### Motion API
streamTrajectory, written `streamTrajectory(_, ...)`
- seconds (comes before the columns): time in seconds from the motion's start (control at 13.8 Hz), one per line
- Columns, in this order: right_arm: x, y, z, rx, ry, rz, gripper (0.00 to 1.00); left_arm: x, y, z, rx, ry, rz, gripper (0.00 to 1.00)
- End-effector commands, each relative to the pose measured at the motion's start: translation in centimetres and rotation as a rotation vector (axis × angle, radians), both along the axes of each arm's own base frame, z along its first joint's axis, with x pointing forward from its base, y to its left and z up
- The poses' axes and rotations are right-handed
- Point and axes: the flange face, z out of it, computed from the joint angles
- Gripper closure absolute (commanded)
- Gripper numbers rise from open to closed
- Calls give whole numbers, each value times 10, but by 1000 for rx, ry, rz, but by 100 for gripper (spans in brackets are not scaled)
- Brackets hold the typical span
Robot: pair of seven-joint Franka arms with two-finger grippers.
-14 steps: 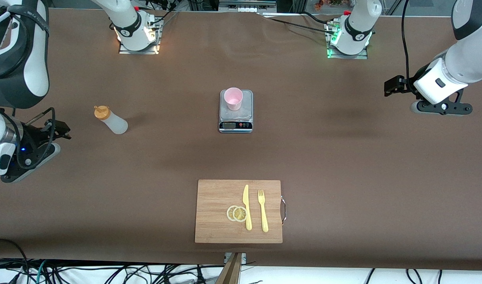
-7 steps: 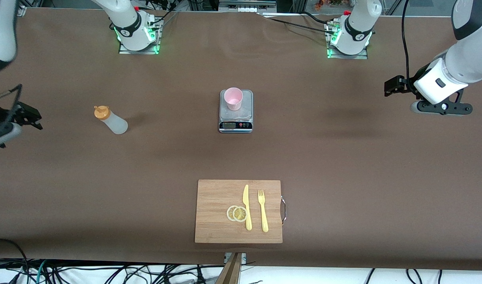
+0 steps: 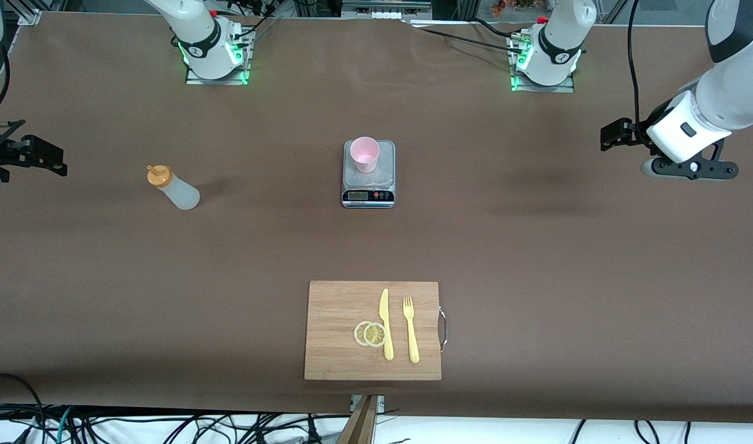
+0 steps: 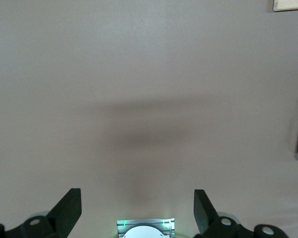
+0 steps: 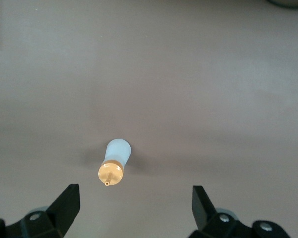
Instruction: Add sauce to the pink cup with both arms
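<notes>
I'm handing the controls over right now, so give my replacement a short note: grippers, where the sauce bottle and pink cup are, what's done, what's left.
Right gripper: open, empty, in the air at the right arm's end of the table, not yet at the sauce bottle.
Left gripper: open, empty, waiting over bare table at the left arm's end.
Sauce bottle: upright on the table, orange cap on, untouched, toward the right arm's end from the scale.
Pink cup: upright on the scale's platform, mid-table; no sauce visible in it.
Done: nothing yet.
Left: grasp the bottle, bring it over the cup, squeeze sauce in, probably steadying the cup with the left gripper.
</notes>
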Motion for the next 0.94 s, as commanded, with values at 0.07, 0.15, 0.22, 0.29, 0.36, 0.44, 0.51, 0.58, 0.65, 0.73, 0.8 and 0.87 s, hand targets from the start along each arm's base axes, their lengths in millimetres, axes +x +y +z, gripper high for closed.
streamTrajectory(0.07, -12, -13, -13, 17, 28, 24, 0, -2, 2, 2, -23, 7, -11, 1)
streamTrajectory(0.15, -11, -14, -15, 18, 29, 23, 0, -2, 2, 2, -23, 7, -11, 1)
streamTrajectory(0.22, -10, -14, -16, 22, 31, 10, 0, -2, 2, 2, -24, 7, -12, 1)
streamTrajectory(0.29, -10, -13, -16, 23, 29, 4, 0, -2, 2, 2, -24, 7, -12, 1)
streamTrajectory(0.36, -10, -15, -17, 22, 32, -4, 0, -2, 3, 2, -22, 7, -11, 1)
streamTrajectory(0.44, -10, -14, -17, 22, 32, -5, 0, -2, 3, 2, -23, 7, -9, 1)
streamTrajectory(0.51, -9, -14, -19, 28, 34, -6, 0, -2, 3, 2, -23, 7, -9, 1)
streamTrajectory(0.58, -6, -14, -24, 39, 40, -7, 0, -2, 3, 2, -23, 7, -9, 1)
streamTrajectory(0.65, -3, -16, -26, 47, 42, -8, 0, -2, 3, 2, -22, 7, -8, 1)
streamTrajectory(0.73, -2, -19, -27, 52, 43, -13, 0, -2, 3, 2, -22, 7, -8, 1)
streamTrajectory(0.8, -2, -20, -27, 52, 42, -15, 0, -2, 3, 3, -21, 5, -7, 1)
streamTrajectory(0.87, -2, -19, -25, 52, 37, -13, 0, -2, 3, 3, -21, 5, -5, 1)
